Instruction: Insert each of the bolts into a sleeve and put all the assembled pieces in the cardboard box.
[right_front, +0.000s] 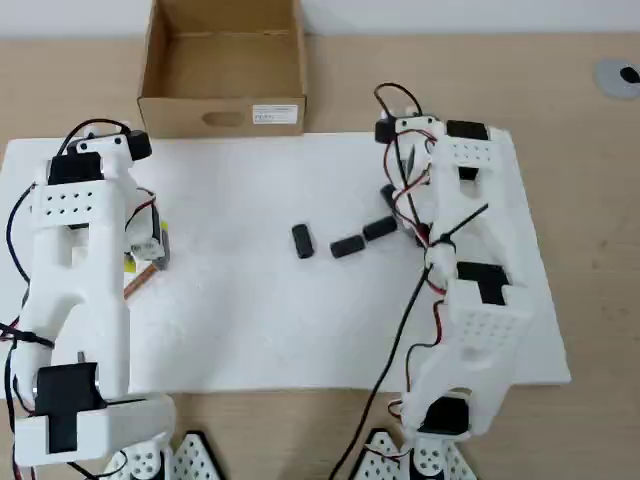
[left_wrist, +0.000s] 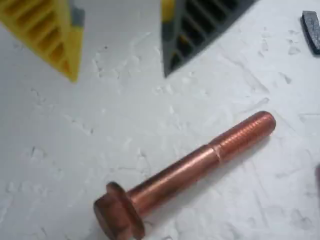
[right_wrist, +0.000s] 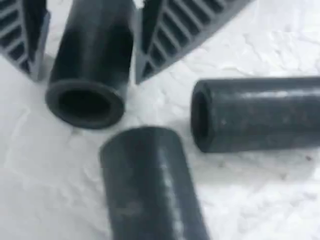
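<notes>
**Both jaws apart: one pair over a bolt, one round a sleeve**

The left gripper holds its jaws wide apart over the white foam sheet. A copper bolt lies flat just beyond them, its head clipped by the frame edge. The right gripper straddles a black sleeve with its jaws apart, and I cannot tell whether either one presses it. A second sleeve and a third sleeve lie just beside, both cropped. From above, the left arm covers most of the bolt. The cardboard box stands at the sheet's far edge.

Copper-coloured bolt on a white foam sheet, black sleeves, plain brown cardboard box, and the left gripper has one yellow ribbed finger, one dark grey.
</notes>
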